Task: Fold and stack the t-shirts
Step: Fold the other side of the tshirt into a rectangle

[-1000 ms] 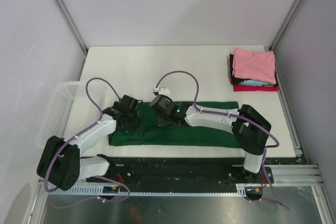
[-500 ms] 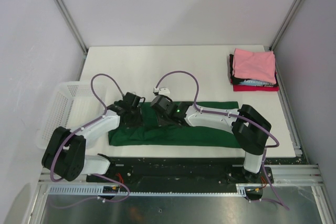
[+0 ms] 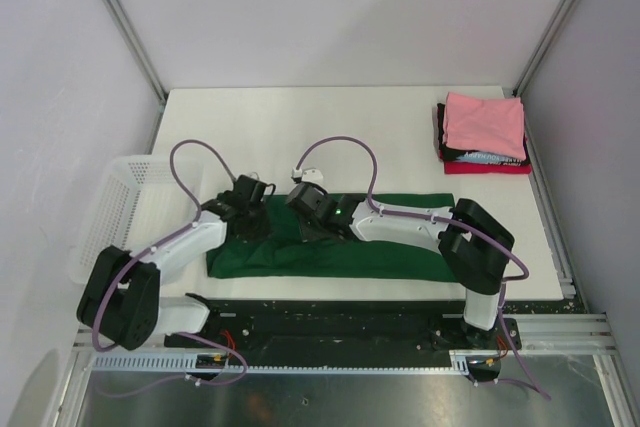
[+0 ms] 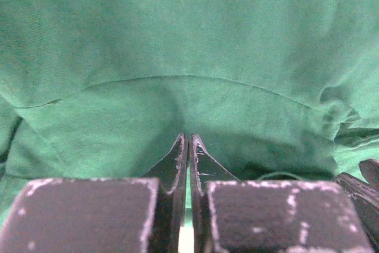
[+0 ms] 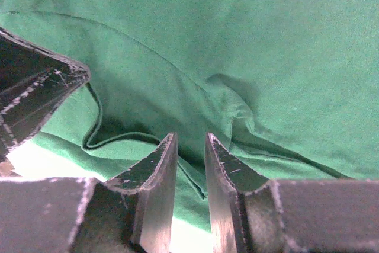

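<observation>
Fingers of your left gripper are pressed together on the green t-shirt, whose long axis runs left-right along the desk. Right gripper fingers are partly open just beside them.

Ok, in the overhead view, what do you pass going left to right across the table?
White mesh basket → left gripper → right gripper, both on the green t-shirt → stack of folded t-shirts with the pink one on top.
</observation>
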`<state>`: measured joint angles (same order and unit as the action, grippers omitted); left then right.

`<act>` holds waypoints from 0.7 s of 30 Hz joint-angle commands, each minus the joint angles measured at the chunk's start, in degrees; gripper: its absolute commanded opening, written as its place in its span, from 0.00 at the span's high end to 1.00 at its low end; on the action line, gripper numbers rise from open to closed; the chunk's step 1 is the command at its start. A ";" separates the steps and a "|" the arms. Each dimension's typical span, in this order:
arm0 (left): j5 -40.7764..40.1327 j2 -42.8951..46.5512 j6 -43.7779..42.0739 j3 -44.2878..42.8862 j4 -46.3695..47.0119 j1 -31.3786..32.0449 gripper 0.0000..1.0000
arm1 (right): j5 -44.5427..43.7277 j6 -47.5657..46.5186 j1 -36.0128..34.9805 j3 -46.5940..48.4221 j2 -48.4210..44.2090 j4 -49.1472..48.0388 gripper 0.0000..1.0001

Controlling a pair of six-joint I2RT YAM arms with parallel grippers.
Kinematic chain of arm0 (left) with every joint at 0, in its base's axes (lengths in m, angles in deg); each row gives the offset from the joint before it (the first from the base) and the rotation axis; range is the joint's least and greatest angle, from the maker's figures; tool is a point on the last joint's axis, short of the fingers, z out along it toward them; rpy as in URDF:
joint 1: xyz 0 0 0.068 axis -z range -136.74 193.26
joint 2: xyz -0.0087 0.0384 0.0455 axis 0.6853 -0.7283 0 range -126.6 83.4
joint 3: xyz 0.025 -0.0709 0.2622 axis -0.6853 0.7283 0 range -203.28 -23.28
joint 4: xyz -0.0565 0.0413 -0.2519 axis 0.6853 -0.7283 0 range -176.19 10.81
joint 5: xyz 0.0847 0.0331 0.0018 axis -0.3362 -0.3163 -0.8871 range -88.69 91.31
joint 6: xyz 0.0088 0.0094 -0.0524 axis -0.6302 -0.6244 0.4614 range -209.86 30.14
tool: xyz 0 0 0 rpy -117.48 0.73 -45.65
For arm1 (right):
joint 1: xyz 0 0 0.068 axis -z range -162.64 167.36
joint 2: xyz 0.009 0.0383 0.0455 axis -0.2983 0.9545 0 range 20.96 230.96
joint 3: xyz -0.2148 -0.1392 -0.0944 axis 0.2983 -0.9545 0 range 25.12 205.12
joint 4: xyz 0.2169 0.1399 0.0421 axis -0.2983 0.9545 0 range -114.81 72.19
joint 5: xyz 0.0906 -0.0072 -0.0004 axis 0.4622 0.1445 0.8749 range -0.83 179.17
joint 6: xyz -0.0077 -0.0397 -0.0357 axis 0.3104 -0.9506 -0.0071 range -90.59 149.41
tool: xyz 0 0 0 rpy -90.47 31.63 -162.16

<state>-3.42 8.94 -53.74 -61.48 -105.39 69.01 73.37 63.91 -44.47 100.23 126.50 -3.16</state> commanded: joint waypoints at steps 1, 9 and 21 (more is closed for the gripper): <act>-4.18 4.63 1.82 0.73 -0.88 -0.29 0.99 | -0.54 -0.17 -0.44 0.14 0.35 -0.10 0.71; -8.06 8.88 4.72 3.88 -4.41 -2.04 1.00 | -1.18 -0.37 -0.44 0.15 -1.29 0.81 0.70; -8.54 10.54 8.77 7.34 -5.42 -3.77 1.00 | -2.46 -0.02 -3.30 -1.19 -4.02 3.14 0.71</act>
<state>-10.50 18.30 -47.27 -54.70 -110.59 65.67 72.83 63.89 -46.35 99.81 126.04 -0.89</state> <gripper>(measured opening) 0.005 0.294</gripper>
